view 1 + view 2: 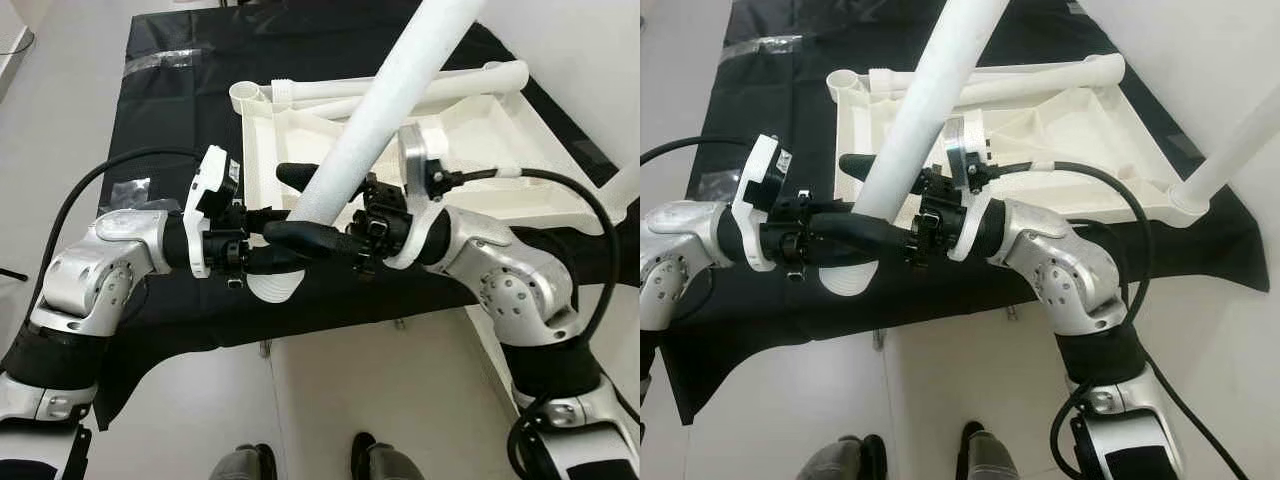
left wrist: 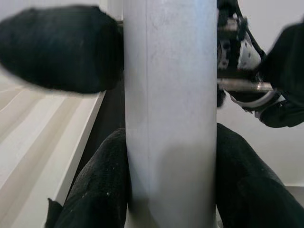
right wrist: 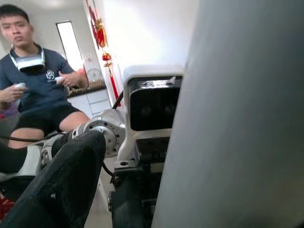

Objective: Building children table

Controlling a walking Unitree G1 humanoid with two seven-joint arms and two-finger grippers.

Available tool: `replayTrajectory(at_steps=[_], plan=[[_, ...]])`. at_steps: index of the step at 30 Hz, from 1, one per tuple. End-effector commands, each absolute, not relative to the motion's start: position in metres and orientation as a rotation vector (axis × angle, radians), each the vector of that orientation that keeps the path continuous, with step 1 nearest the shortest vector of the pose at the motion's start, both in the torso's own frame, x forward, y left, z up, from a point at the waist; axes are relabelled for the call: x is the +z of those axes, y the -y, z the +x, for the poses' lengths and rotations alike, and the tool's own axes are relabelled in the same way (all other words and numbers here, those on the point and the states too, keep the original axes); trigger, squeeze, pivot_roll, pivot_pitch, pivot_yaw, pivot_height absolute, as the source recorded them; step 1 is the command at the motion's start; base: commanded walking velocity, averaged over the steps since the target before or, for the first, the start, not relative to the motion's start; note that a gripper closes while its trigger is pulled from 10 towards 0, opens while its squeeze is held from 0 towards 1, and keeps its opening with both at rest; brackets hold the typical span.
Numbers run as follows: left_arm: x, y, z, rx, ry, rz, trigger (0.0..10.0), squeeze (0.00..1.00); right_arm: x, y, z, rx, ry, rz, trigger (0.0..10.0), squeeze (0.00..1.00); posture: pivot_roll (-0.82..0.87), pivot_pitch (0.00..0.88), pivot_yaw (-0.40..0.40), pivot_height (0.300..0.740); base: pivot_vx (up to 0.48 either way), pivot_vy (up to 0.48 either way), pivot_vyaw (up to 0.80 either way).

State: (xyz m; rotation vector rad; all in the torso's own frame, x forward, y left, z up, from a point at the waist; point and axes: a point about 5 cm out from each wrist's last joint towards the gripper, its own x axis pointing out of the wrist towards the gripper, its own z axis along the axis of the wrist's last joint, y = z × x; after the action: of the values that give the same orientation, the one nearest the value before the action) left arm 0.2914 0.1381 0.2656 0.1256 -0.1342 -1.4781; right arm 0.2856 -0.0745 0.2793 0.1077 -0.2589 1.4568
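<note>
Hands, left (image 1: pixel 262 240) and right (image 1: pixel 318 210), both clamp the tilted white leg (image 1: pixel 372 125) (facing each other).

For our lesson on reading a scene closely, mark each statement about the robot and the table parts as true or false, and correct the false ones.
1. Both grippers hold the same white table leg. True: the left gripper and the right gripper grip it from opposite sides.
2. The white tabletop lies on a black cloth. True.
3. The held leg lies flat on the floor. False: it is lifted and slants up over the tabletop.
4. The cloth is red. False: it is black.
5. Another white leg already stands at a corner of the tabletop. True.
6. A person in the right wrist view is gripping the leg. False: the person sits apart from it.
</note>
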Motion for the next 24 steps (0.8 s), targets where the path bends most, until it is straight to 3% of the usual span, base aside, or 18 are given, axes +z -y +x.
replayTrajectory(at_steps=[1, 10, 22, 23, 24], plan=[[0.262, -0.133, 0.29, -1.506, 0.133, 0.124, 10.0, 0.0, 0.275, 0.064, 0.286, 1.453, 0.26, 0.063, 10.0, 0.0, 0.0, 0.204, -0.017, 0.74, 0.0, 0.0, 0.0], [0.261, -0.13, 0.286, -1.527, 0.138, 0.112, 10.0, 0.0, 0.282, 0.058, 0.306, 1.318, 0.294, 0.1, 10.0, 0.0, 0.0, 0.206, -0.019, 0.74, 0.0, 0.0, 0.0], [0.257, -0.133, 0.282, -1.547, 0.109, 0.147, 10.0, 0.0, 0.285, 0.072, 0.304, 1.406, 0.296, 0.16, 10.0, 0.0, 0.0, 0.209, -0.022, 0.74, 0.0, 0.0, 0.0], [0.257, -0.133, 0.282, -1.548, 0.107, 0.148, 10.0, 0.0, 0.285, 0.073, 0.303, 1.417, 0.293, 0.149, 8.3, 0.0, 0.0, 0.21, -0.021, 0.74, 0.0, 0.0, 0.0], [0.257, -0.134, 0.282, -1.549, 0.105, 0.15, 10.0, 0.0, 0.285, 0.073, 0.302, 1.43, 0.292, 0.134, 4.0, 0.0, 0.0, 0.21, -0.021, 0.74, 0.0, 0.0, 0.0]])
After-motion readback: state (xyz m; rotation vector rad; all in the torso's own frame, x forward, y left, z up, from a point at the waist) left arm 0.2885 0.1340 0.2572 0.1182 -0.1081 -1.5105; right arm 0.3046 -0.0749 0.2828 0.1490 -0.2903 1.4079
